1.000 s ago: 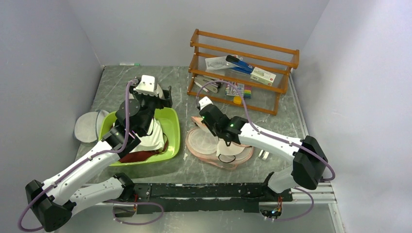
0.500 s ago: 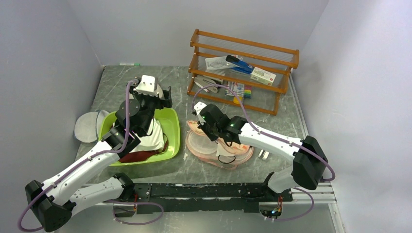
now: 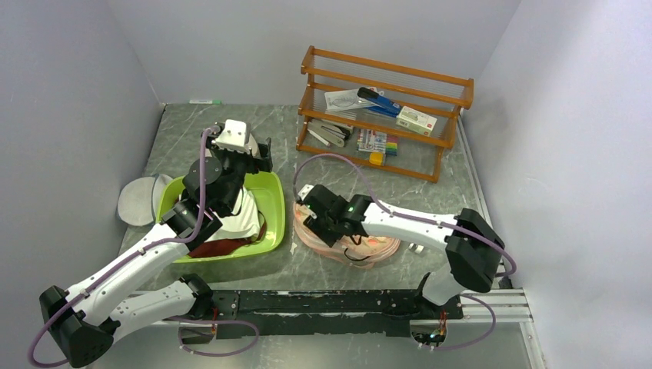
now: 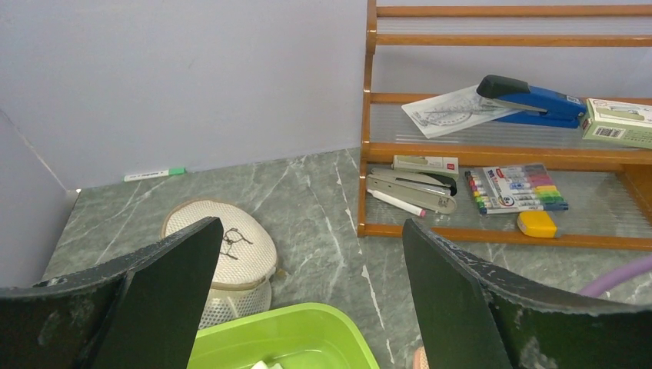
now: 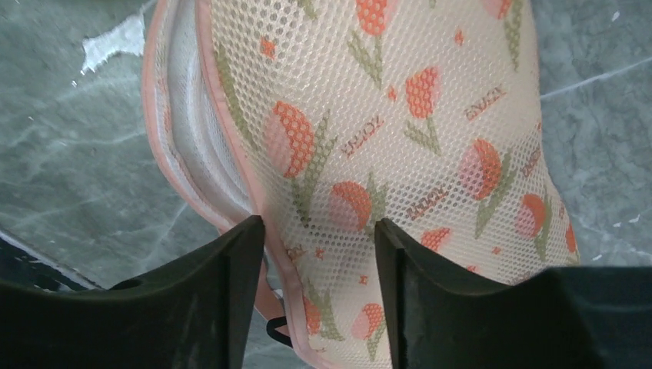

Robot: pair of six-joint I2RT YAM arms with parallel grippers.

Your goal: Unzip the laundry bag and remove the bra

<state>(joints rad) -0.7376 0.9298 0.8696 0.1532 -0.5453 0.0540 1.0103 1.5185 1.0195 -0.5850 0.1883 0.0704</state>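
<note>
The laundry bag (image 3: 377,247), a peach mesh pouch with orange tulip prints (image 5: 430,138), lies flat on the table right of the green basin. My right gripper (image 3: 314,219) points down at its left lobe. Its jaws (image 5: 317,246) stand apart, with the bag's pink piped rim and mesh lid between them. The rim gapes a little, and white fabric (image 5: 188,146) shows inside; I cannot tell whether it is the bra. A small black loop (image 5: 278,330) hangs at the rim. My left gripper (image 3: 260,154) hovers wide open and empty over the basin's far edge (image 4: 307,300).
The green basin (image 3: 275,201) holds white and dark red cloth. A round white mesh bag (image 4: 231,246) sits behind it, and a flat grey disc bag (image 3: 137,201) lies to its left. A wooden rack (image 3: 384,77) with staplers and markers stands at the back.
The right gripper has opened and moved left and down. The bag's lifted lid has dropped back over most of the white inside. The left arm has stayed still.
</note>
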